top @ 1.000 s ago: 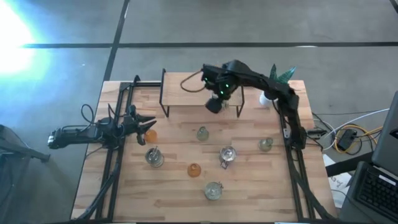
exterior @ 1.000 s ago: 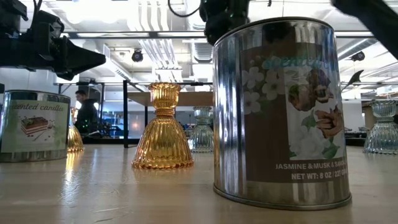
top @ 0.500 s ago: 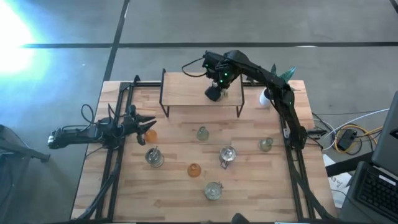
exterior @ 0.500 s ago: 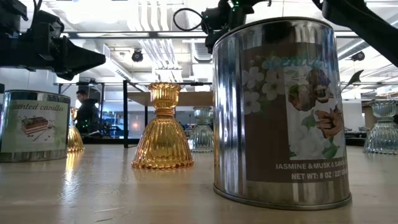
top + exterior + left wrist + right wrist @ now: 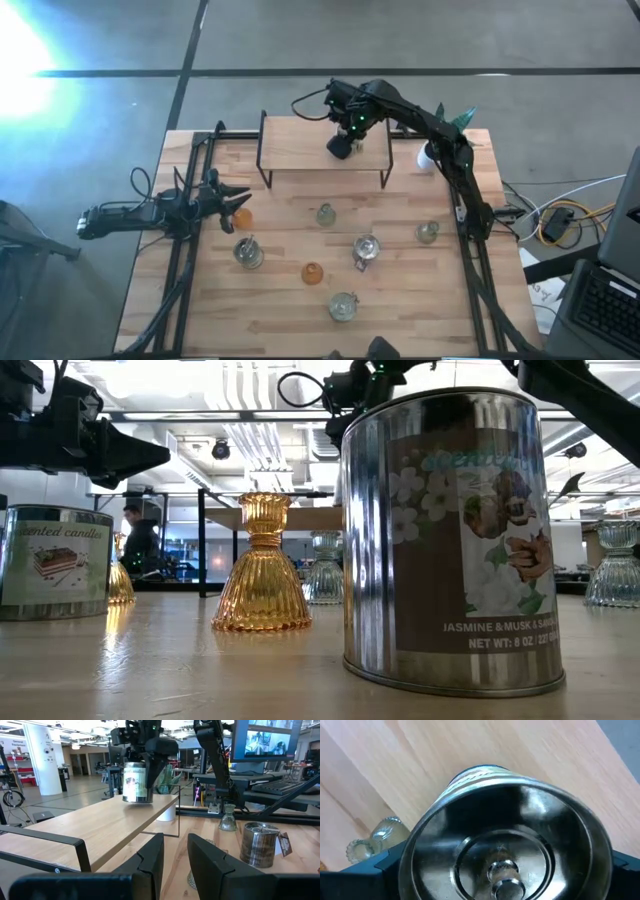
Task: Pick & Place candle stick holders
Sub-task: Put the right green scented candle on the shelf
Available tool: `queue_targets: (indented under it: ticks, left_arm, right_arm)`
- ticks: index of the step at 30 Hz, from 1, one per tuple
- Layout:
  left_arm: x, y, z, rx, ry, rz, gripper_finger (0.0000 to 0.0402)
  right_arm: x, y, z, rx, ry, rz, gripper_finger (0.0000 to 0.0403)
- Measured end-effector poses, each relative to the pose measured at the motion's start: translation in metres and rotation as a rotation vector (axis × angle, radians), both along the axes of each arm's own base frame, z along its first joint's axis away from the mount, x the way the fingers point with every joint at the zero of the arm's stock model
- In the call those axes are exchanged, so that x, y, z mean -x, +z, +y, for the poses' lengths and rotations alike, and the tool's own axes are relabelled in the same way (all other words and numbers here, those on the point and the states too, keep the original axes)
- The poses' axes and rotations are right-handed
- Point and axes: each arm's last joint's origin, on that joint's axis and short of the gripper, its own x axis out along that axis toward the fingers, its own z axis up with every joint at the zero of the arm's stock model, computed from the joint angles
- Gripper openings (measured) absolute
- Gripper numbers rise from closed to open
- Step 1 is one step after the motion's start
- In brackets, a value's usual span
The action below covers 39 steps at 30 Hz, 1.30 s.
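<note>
My right gripper [image 5: 340, 147] is opening around a silvery candle tin [image 5: 136, 782] over the raised wooden shelf [image 5: 300, 148] at the table's far middle. My left gripper [image 5: 236, 198] is open and empty at the table's left, next to an orange holder [image 5: 241, 215]. On the table stand a pale green holder [image 5: 325, 214], a second orange holder [image 5: 312, 271] and another pale green holder [image 5: 427, 232]. Silvery tins stand at the left [image 5: 248, 252], the middle [image 5: 366, 247] and the near side [image 5: 343, 306]. My right gripper is letting go of the tin, its two fingers on opposite sides of its wall near the open top rim [image 5: 422, 842]. The fingers [image 5: 385, 867] come from above, pointing down. The tin is upright over the shelf top; whether its base touches the shelf I cannot tell.
The shelf stands on thin black legs [image 5: 262, 165]. A green plant in a white pot [image 5: 428, 157] stands at the far right, beside the right arm. Black frame rails [image 5: 185, 270] run along both sides of the table. In the low view a large tin [image 5: 450, 540] stands close to the camera.
My right gripper has carried the tin toward the table's far edge, from the shelf's near edge to over the middle of the shelf top. The tin has stayed upright.
</note>
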Motion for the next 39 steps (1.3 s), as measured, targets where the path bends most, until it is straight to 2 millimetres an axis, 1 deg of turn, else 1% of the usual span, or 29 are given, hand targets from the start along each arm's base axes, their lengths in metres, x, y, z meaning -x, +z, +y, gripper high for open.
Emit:
queue_targets:
  ticks: [6,14,19,30,34,39]
  left_arm:
    - [0.000,0.000,0.000,0.000,0.000,0.000,0.0092]
    - [0.000,0.000,0.000,0.000,0.000,0.000,0.0092]
    - [0.000,0.000,0.000,0.000,0.000,0.000,0.0092]
    - [0.000,0.000,0.000,0.000,0.000,0.001,0.0092]
    - [0.000,0.000,0.000,0.000,0.000,0.000,0.0092]
    - [0.000,0.000,0.000,0.000,0.000,0.000,0.0092]
  right_arm:
    - [0.000,0.000,-0.001,0.003,0.000,-0.005,0.0397]
    - [-0.001,0.002,-0.002,0.039,0.032,-0.014,0.0399]
    - [0.002,0.009,0.000,0.071,0.037,-0.015,0.0400]
    - [0.020,0.043,0.011,0.148,0.031,-0.080,0.0400]
    - [0.030,0.064,0.021,0.184,0.039,-0.148,0.0400]
    - [0.047,0.098,0.042,0.238,0.065,-0.256,0.0400]
